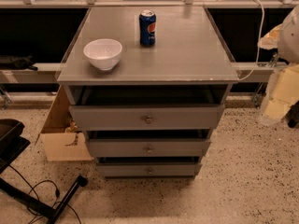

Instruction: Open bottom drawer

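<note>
While the speckled floor (pixel 243 171) takes up the lower part of the camera view, the grey cabinet (pixel 187 45) stands at its middle, seen from in front and above. Its flat top carries two things, one of them close to the front edge. Below the top sit three drawers stacked one over another: the top drawer (pixel 107 118) looks widest and has a broad dark gap above its front, the middle drawer (pixel 117 148) lies under it with a narrower gap, and the bottom drawer (pixel 121 170) sits lowest, just above the floor, with only a thin dark strip over its front. It looks nearly shut, though the steep angle makes that hard to judge.

A cardboard box (pixel 60 146) lies open on the floor just beside the cabinet's left side. Black gear with a trailing cable (pixel 42 190) fills the lower left corner.

On the cabinet top a white bowl (pixel 103 53) stands near the left front, and a blue soda can (pixel 147 28) stands upright behind and to the right of it. A small round knob (pixel 149 171) marks the centre of the bottom drawer's front.

The gripper is at the right edge of the view, and it is open.
</note>
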Tool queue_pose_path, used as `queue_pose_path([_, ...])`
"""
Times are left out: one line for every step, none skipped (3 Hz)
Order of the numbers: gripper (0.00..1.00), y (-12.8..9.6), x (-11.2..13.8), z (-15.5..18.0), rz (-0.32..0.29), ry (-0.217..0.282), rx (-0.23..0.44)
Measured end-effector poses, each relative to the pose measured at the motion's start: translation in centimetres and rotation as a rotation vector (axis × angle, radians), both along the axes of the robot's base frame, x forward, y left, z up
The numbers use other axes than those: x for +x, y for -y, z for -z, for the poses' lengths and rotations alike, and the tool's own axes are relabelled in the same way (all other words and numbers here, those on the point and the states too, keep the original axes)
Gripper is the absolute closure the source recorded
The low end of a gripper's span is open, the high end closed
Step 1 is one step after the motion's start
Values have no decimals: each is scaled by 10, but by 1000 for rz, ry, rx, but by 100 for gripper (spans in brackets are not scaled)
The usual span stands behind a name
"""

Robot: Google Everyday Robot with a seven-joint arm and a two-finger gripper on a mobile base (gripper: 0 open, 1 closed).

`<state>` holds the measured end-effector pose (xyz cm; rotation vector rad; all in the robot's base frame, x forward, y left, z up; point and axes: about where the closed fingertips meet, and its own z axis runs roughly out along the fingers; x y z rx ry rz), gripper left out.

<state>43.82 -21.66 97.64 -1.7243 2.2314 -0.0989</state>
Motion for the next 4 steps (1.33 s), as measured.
queue_pose_path([0,0,0,0,0,0,0])
queue_pose_path([0,-12,-4,30,-18,-13,31])
queue_pose_path([0,-49,-16,89,-92,-12,98])
queue_pose_path([0,-82,-15,180,-151,-59,110])
